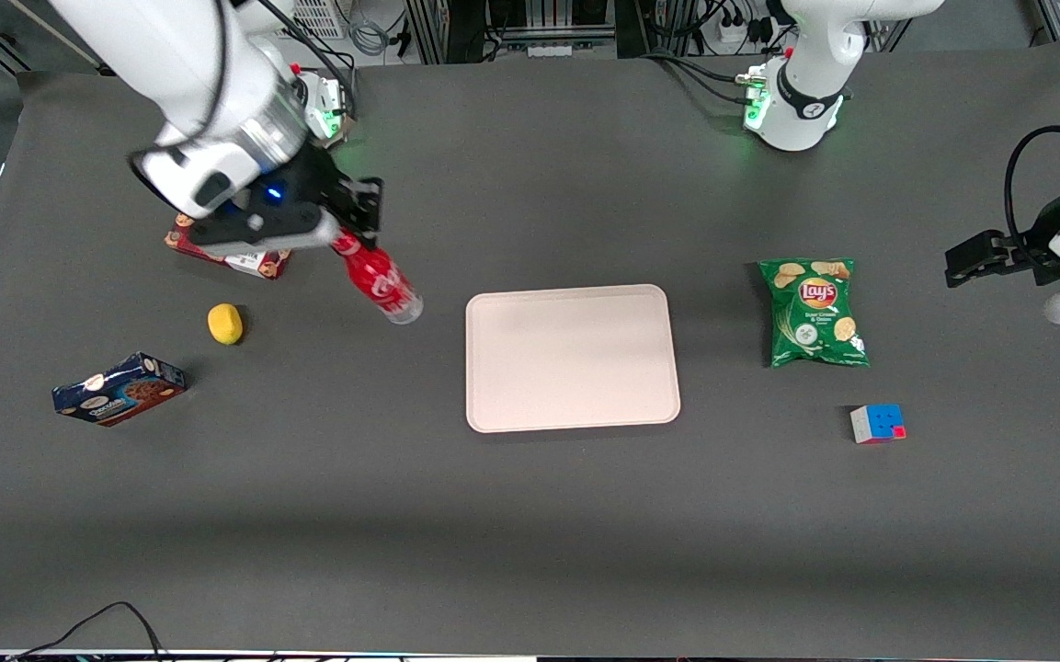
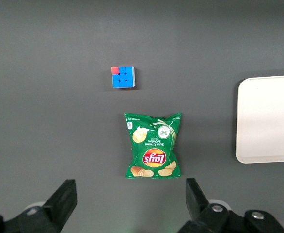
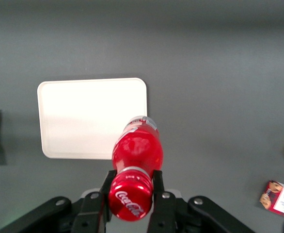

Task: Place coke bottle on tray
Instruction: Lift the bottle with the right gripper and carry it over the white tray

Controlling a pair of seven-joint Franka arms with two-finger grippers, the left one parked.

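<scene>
While the tool [image 1: 352, 227] clamps its neck, the coke bottle [image 1: 382, 280] hangs tilted, beside the tray [image 1: 572, 358].

This is a robotics lab. Two white arms are bolted at the edge of a wide table [image 1: 530, 533] covered in dark grey matting, their bases lit by green status lights. Past the table edge stand metal equipment racks, power strips and bundles of loose cable. The gripper [image 1: 346, 221] hangs above the matting toward the working arm's end.
</scene>
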